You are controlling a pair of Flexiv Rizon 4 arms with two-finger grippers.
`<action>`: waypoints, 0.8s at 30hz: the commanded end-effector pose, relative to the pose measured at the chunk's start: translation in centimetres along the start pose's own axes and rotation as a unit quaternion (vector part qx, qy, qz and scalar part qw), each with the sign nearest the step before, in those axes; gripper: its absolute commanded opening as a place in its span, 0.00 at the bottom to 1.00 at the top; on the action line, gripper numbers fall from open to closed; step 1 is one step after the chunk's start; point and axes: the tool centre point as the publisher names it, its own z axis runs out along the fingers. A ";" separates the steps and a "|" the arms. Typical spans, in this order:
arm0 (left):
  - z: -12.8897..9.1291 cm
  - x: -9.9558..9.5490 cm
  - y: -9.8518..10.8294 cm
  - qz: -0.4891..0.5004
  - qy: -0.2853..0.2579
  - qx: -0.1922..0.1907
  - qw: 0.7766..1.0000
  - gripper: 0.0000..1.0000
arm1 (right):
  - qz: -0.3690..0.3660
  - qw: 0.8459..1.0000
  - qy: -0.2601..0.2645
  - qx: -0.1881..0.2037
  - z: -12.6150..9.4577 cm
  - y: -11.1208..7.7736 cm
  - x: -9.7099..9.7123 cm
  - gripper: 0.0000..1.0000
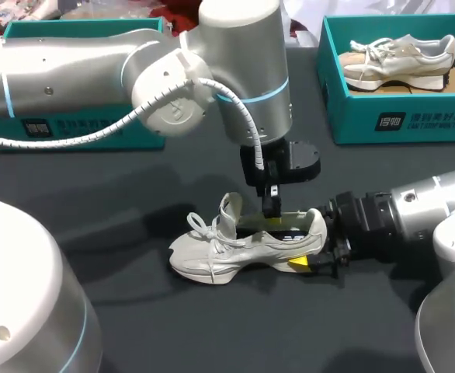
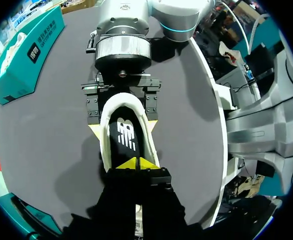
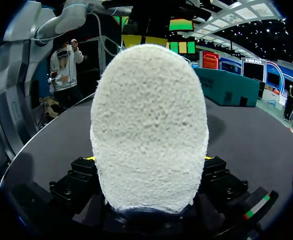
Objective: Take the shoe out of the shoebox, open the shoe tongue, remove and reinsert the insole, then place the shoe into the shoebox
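Where the left fingers (image 2: 129,164) end, tips closed together, they are over the black insole (image 2: 127,137) inside the shoe (image 1: 235,247); whether they pinch it cannot be told. Right fingers (image 2: 93,131) clamp the heel from both sides. Shoe: mid-tabletop (image 1: 173,326), bare surface around it; shoebox (image 1: 414,116) well apart at the far edge.

In your right wrist view the heel of the shoe (image 3: 149,125) fills almost everything, and of the right hand (image 3: 148,158) the black finger blocks and thin yellow edges show beside it. In the head view the left hand (image 1: 271,208) stands in the shoe's opening and its yellow tips show above the collar's near edge. Whether they pinch the insole (image 2: 126,137) you cannot tell. The left arm (image 1: 95,70) hides most of the left shoebox (image 1: 80,29).
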 end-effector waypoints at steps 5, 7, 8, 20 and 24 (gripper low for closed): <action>2.6 -0.3 -0.5 -0.007 0.007 -0.021 1.000 0.00 | 0.000 1.000 -0.001 0.002 0.2 0.0 0.0 0.00; 3.1 -0.4 -0.5 -0.010 0.010 -0.028 1.000 0.00 | 0.000 1.000 -0.001 0.002 0.2 0.0 0.0 0.00; 3.2 -0.5 -0.4 -0.012 0.011 -0.029 0.999 0.00 | 0.000 1.000 -0.001 0.002 0.2 0.0 0.0 0.00; 4.5 -0.3 1.2 -0.026 0.036 -0.055 0.998 0.00 | 0.000 1.000 -0.001 0.002 0.2 0.0 0.0 0.00; 4.8 0.4 2.4 -0.022 0.039 -0.065 0.997 0.00 | 0.000 1.000 -0.001 0.002 0.2 0.0 0.0 0.00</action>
